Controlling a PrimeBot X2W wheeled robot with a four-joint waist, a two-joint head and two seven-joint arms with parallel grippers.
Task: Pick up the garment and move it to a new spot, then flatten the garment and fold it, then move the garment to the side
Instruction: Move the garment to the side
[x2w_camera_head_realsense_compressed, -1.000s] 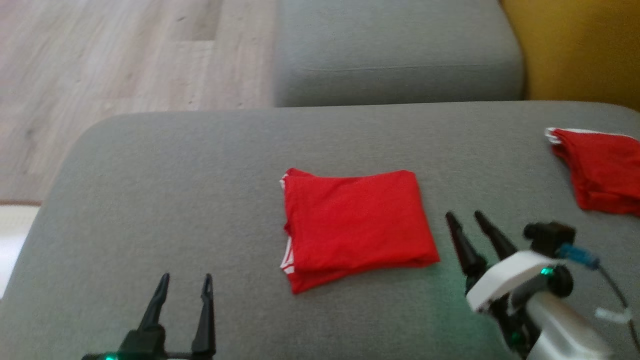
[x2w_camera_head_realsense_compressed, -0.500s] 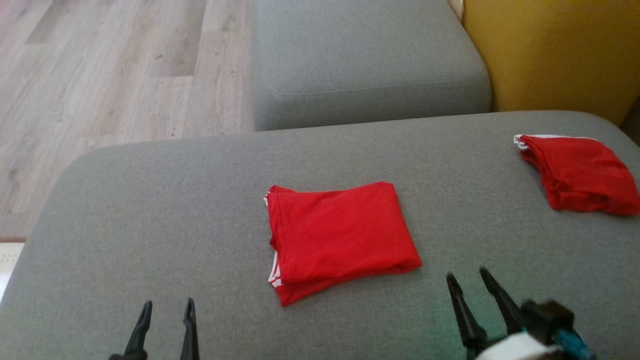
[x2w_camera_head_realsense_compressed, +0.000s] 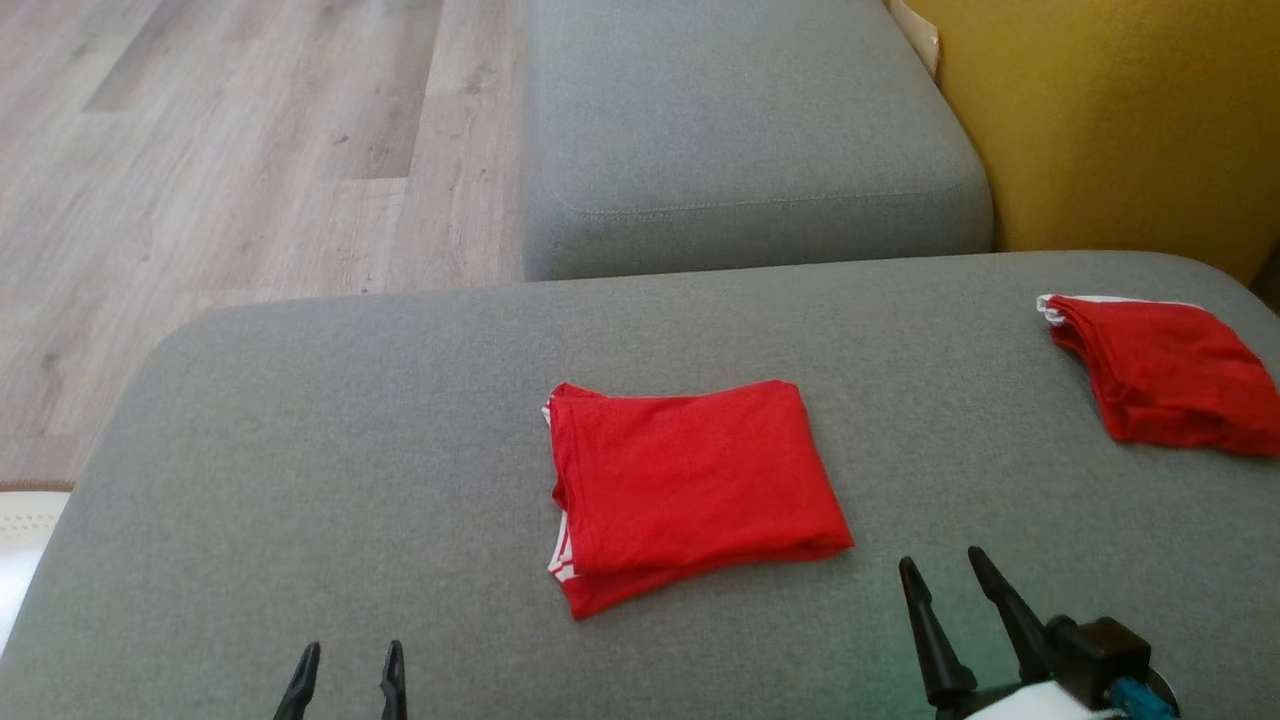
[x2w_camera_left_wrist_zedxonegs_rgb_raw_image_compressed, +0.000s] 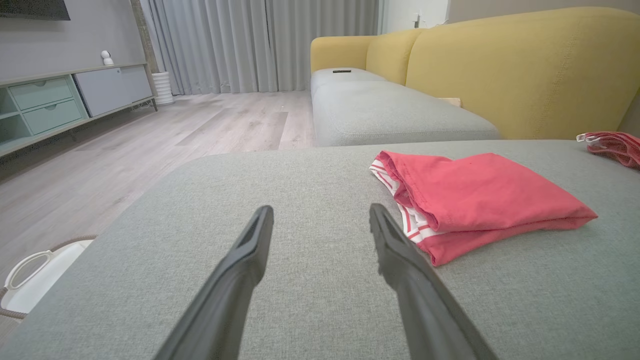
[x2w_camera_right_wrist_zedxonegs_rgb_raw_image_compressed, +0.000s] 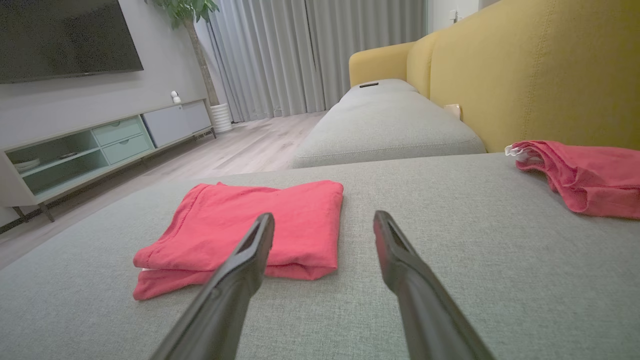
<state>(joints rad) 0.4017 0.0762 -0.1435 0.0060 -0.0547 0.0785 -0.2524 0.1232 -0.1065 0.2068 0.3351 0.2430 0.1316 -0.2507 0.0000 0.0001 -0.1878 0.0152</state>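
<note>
While our broad grey fabric cushion (x2w_camera_head_realsense_compressed: 300, 420) carries the folded red cloth garment (x2w_camera_head_realsense_compressed: 690, 480) at its centre, we judge only the sideways move is left. Another crumpled red garment (x2w_camera_head_realsense_compressed: 1160, 370) lies at two o'clock. Our left gripper (x2w_camera_head_realsense_compressed: 350, 655) at seven and right gripper (x2w_camera_head_realsense_compressed: 940, 560) at five gape, empty.

A folded red garment (x2w_camera_head_realsense_compressed: 690, 480) was laid near the middle of the grey sofa cushion (x2w_camera_head_realsense_compressed: 300, 420); a second red garment (x2w_camera_head_realsense_compressed: 1170, 370) was bunched by its far right edge, well apart.
</note>
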